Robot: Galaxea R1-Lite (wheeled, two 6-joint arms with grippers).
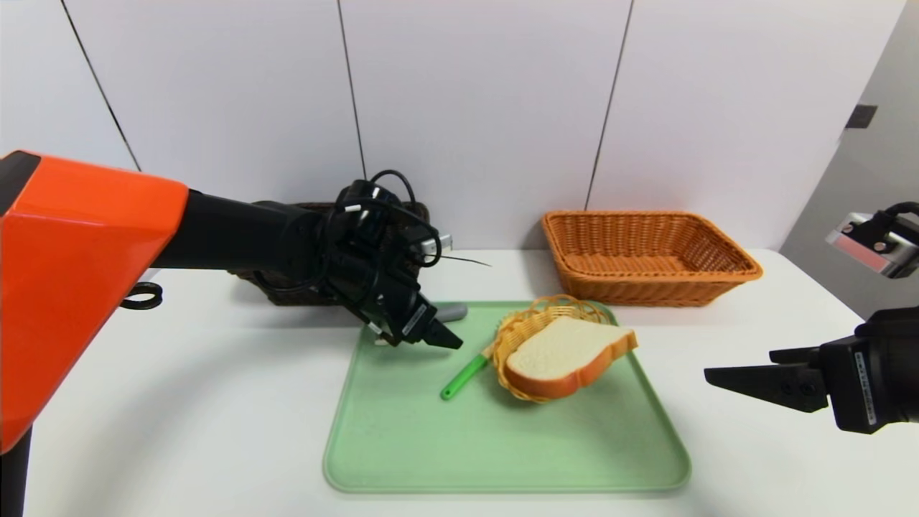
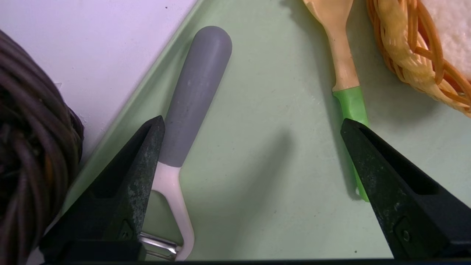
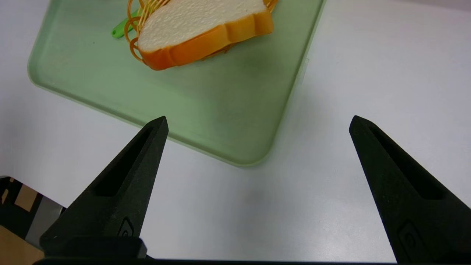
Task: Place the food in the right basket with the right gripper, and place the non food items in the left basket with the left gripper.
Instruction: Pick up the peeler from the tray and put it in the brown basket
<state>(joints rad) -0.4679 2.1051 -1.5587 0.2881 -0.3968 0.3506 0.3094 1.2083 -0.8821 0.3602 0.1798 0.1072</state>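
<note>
Small print, too tiny to read, marks pale labels on both claws. The left claw hangs spread and empty over the green tray, above the gray-handled peeler. The right claw, also spread and empty, hovers right of the tray, where bread lies on a small wicker basket.
</note>
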